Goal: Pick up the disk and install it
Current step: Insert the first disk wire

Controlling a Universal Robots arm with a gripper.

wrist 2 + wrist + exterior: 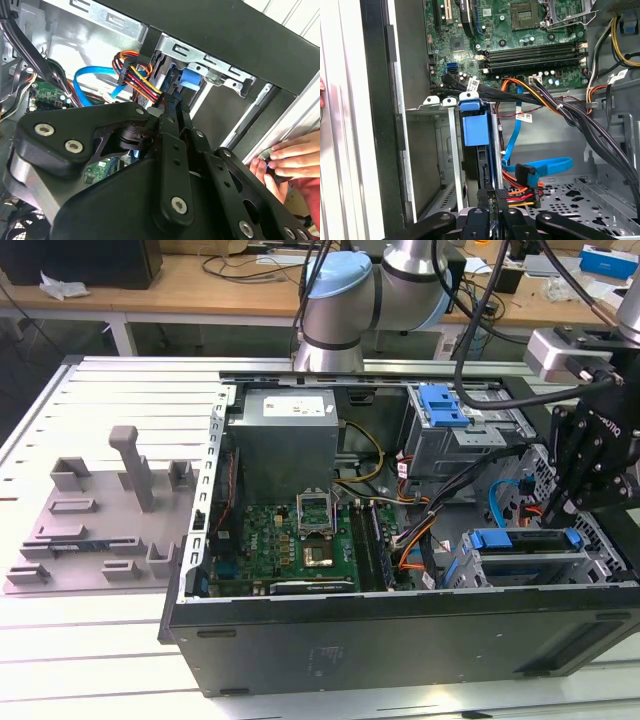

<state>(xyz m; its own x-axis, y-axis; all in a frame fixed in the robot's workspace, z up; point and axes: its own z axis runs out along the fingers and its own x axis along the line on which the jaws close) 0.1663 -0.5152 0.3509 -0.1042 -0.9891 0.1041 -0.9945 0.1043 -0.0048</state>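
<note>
Disk (pixel 476 145) seated edge-on in drive bay (pixel 432 165), tool (pixel 492 212) narrowly closed at its rear edge, cables (pixel 560 110) crowding beside.

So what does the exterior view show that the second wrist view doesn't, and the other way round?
Exterior view alone: the grey fixture plate with upright posts beside the computer case, the power supply, and the arm's joints above. Second wrist view alone: a person's hand at the case edge, beyond the gripper's black linkage. Both: the disk's blue bracket in the drive bay, and a blue cable.
</note>
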